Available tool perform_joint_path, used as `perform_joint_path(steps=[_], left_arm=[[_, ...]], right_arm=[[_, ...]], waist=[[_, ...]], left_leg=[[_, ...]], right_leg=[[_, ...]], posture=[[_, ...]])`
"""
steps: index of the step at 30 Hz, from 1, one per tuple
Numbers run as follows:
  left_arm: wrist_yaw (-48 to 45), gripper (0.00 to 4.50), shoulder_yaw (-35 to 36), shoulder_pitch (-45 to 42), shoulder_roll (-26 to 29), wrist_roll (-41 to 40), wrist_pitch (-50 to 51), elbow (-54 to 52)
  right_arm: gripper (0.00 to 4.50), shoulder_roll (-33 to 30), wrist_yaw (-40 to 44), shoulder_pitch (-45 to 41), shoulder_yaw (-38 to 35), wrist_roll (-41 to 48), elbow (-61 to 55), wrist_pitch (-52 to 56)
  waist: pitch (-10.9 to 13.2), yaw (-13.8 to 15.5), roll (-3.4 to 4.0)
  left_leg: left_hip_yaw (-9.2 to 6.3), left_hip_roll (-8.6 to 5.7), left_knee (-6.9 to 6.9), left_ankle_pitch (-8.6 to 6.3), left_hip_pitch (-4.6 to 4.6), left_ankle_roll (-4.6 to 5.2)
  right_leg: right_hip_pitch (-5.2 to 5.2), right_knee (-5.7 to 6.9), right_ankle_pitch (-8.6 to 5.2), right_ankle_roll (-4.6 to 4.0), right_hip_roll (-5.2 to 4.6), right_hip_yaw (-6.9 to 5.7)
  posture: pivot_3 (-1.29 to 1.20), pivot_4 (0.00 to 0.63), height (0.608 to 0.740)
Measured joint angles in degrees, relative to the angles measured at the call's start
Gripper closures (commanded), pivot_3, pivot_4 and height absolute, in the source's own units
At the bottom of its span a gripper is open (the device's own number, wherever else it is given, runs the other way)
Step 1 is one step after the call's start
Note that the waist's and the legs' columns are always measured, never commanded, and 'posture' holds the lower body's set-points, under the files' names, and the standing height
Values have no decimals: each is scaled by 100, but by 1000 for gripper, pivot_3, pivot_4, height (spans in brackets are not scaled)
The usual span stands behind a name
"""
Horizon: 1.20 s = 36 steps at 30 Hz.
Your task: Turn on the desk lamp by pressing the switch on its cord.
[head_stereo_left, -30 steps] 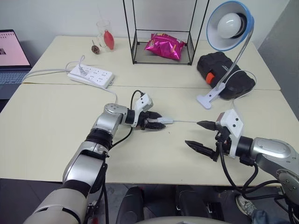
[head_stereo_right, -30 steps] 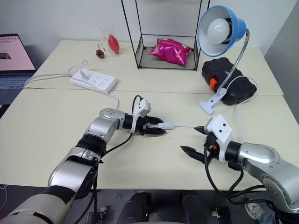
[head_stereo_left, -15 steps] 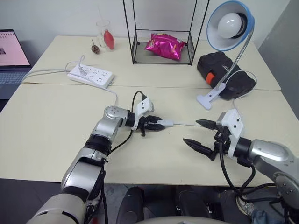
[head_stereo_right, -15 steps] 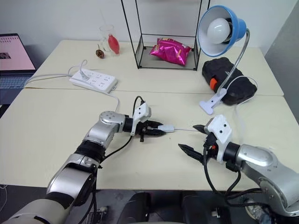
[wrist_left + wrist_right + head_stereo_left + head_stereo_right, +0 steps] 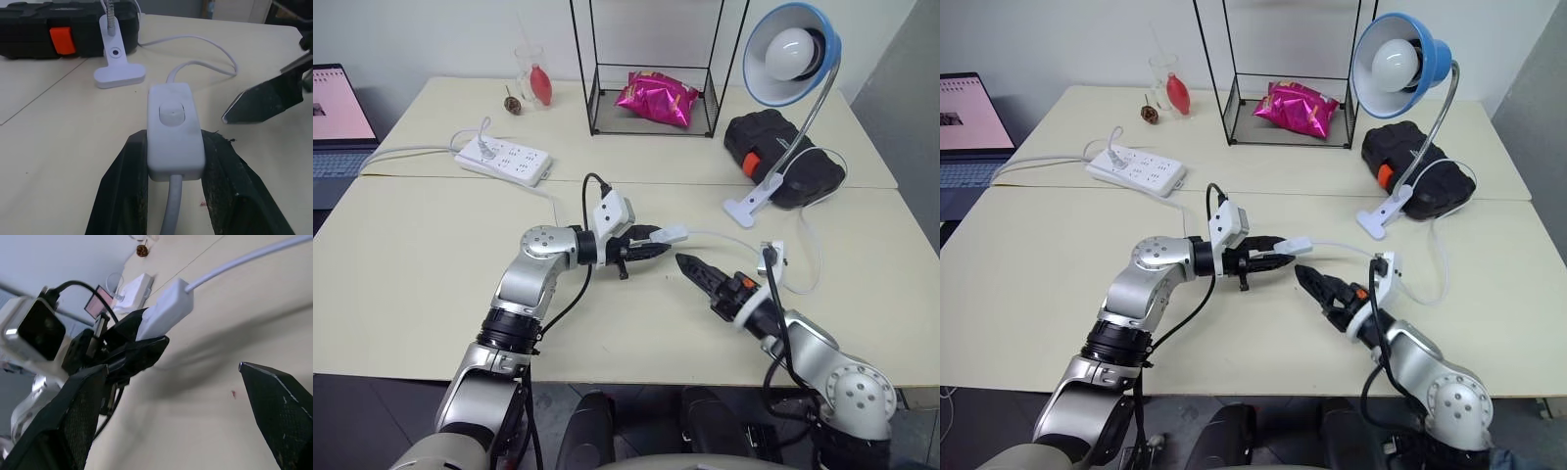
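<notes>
Head views: left gripper (image 5: 646,247), near middle of the table (image 5: 411,255), was clamped on the switch (image 5: 670,234), holding it lifted clear of the surface with its free end pointing right, likely to offer the button to the other arm. Right gripper (image 5: 697,271) lay just near and right of the switch, fingers spread wide and empty, tips aimed at it but not touching. The cord (image 5: 808,264) ran slack from the switch rightward in a loop toward the desk lamp (image 5: 790,54), which stood at the far right on its white clip beside a black case (image 5: 788,157), bulb unlit. A power strip (image 5: 504,160) sat far left; a wire rack (image 5: 651,69) with a pink bag (image 5: 656,98) sat at the far middle, apart from the work

Left wrist view: both black fingers (image 5: 122,191) pinched the long sides of the switch, leaving the oval button (image 5: 172,114) on its upper face bare, evidently so that it could be pressed. One tip of the right gripper showed just beside it, not in contact

Right wrist view: its two fingers (image 5: 274,406) stood far apart, nothing between them; the held switch was ahead, across a gap, so a press would probably need one tip brought onto the button
</notes>
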Motion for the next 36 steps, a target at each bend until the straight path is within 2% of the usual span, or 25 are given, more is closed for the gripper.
perform_joint_path(steps=[9, 25, 26, 27, 32, 34, 36], left_arm=[[79, 3380, -12, 11, 54, -34, 68, -61], [117, 3380, -35, 18, 103, -35, 121, -132], [117, 3380, -35, 18, 103, -35, 121, -132], [116, 3380, -35, 18, 103, -35, 121, -132], [116, 3380, -35, 18, 103, -35, 122, -132], [116, 3381, -35, 18, 103, -35, 124, -133], [116, 3381, -42, 33, 112, -35, 141, -134]], right_arm=[[0, 438, -310, -636, 13, 167, 792, -380], [0, 664, -311, -677, 204, 188, 981, -626], [367, 674, -312, -677, 208, 189, 986, -635], [430, 682, -317, -677, 213, 189, 991, -645], [1630, 682, -388, -677, 238, 189, 1039, -647], [2240, 682, -421, -677, 262, 190, 1061, -644], [2600, 688, -427, -679, 290, 205, 1070, -642]], waist=[[0, -4, 1], [1, -38, 2], [1, -38, 2], [1, -38, 2], [1, -38, 2], [1, -38, 2], [1, -41, 2]], left_leg=[[2, 0, -14, -1, -5, 0], [2, 1, -14, -1, -4, 0], [1, 1, -15, -1, -4, 0], [2, 0, -14, -1, -5, 0], [1, 1, -15, -1, -4, 0], [2, 1, -15, -1, -4, 0], [2, 1, -15, -1, -4, 0]], right_leg=[[-6, -4, 3, -12, -1, -1], [-6, -4, 0, -10, 0, 0], [-6, -4, 0, -10, 0, 0], [-6, -4, 0, -10, 0, 0], [-7, -4, -2, -7, 0, 0], [-7, -4, -2, -7, 0, 0], [-7, -4, -2, -7, 0, 0]], posture=[[0, 150, 740], [0, 150, 740], [0, 150, 740], [0, 150, 740], [0, 150, 740], [0, 150, 740], [0, 150, 740]])
